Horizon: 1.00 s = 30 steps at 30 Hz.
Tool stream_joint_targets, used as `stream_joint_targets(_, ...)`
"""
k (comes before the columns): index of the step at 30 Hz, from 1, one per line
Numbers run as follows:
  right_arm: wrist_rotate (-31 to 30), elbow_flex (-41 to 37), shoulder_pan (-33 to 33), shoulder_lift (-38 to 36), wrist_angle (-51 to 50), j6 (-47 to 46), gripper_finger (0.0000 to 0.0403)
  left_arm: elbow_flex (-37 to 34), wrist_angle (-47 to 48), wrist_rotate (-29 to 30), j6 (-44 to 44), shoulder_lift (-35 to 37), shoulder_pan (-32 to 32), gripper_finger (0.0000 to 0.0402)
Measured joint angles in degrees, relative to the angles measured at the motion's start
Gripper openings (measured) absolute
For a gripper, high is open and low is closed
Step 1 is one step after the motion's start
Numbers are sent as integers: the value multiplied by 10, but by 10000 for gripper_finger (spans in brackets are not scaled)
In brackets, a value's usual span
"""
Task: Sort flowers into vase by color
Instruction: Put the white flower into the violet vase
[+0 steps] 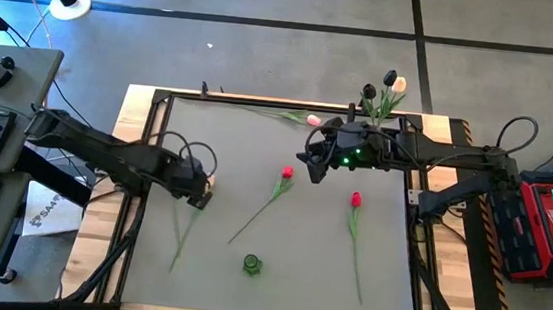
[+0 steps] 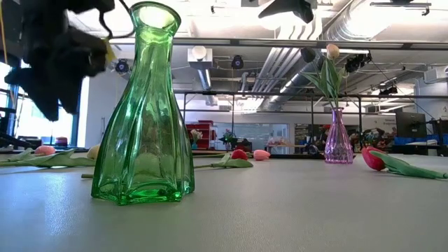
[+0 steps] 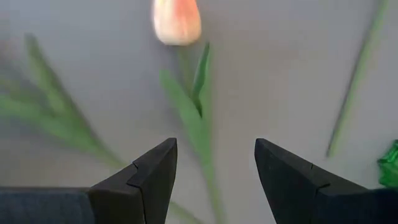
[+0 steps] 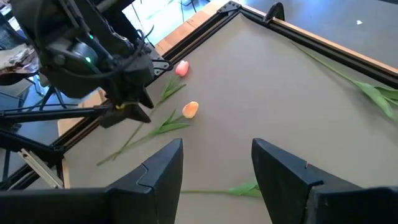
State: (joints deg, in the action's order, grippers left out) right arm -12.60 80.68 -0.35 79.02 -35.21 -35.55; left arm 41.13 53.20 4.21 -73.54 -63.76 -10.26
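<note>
Left gripper (image 3: 214, 180), half open and empty, hangs over a peach tulip (image 3: 176, 20) near the table's left edge (image 1: 122, 202). Right gripper (image 4: 216, 165) gapes empty above open mat.

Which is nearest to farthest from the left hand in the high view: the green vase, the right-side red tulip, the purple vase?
From the left hand:
1. Green vase, near edge, centre of the table.
2. Right-side red tulip, lying on the table's right half.
3. Purple vase, far right corner, holding flowers.
</note>
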Motion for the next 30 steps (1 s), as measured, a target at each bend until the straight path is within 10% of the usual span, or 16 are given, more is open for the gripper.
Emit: stream_joint_targets(30, -39, 0, -1, 0, -6, -2, 179, -76, -158, -19, 12, -149, 1, 128)
